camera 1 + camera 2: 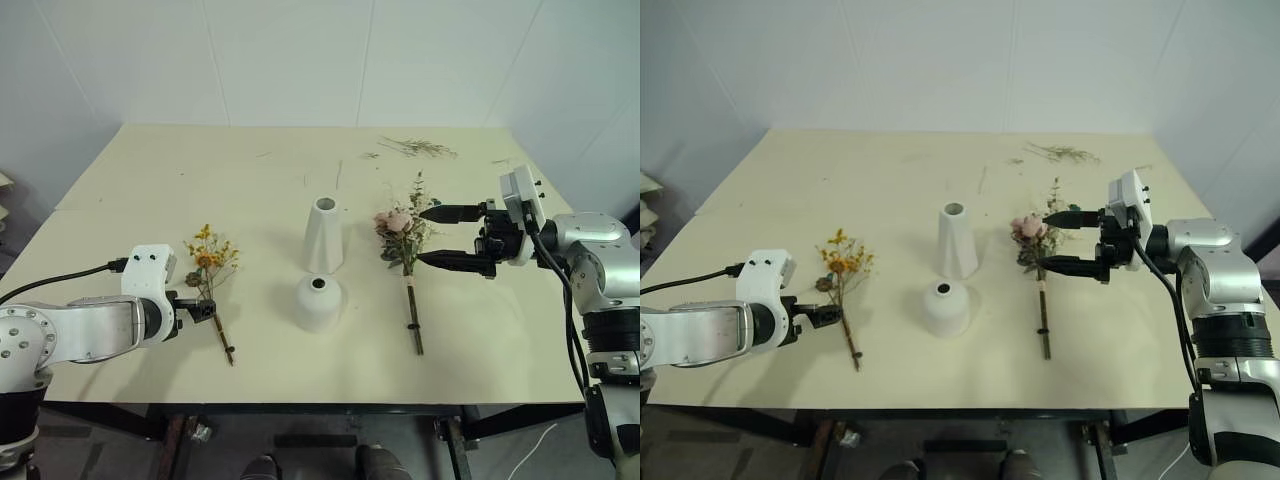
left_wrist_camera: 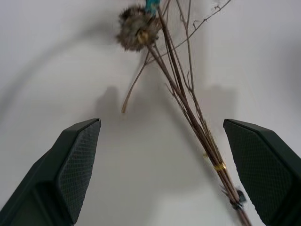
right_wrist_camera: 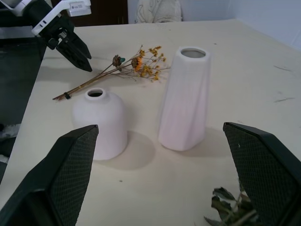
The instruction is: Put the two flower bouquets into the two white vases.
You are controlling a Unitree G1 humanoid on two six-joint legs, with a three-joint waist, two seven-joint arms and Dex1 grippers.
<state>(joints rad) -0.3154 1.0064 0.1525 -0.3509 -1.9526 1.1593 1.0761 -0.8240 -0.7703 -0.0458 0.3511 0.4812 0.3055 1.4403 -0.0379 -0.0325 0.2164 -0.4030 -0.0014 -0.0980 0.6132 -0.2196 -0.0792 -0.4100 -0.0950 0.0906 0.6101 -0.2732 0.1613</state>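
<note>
Flowers lie flat on the table (image 1: 140, 180): yellow bunch (image 1: 208, 262) left of the vases (image 1: 322, 235), rose bunch (image 1: 402, 232) right. Left fingers (image 1: 203, 310) spread wide by brittle stems, right fingers (image 1: 452, 238) spread near the blooms. Featherlight, fragile — grip the tied stems, I'd say.

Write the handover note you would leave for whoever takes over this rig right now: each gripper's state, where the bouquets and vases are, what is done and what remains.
Left gripper: open, empty, jaws either side of the yellow bouquet's stems, not closed on them.
Right gripper: open, empty, pointing toward the pink rose bouquet, above its head.
Both bouquets lie flat on the table.
Tall cone vase and short round vase stand upright mid-table between the bouquets, round one nearer the robot; both look empty.
Done: nothing placed yet.
Left: grasp each bouquet and put its stems into a vase.
</note>
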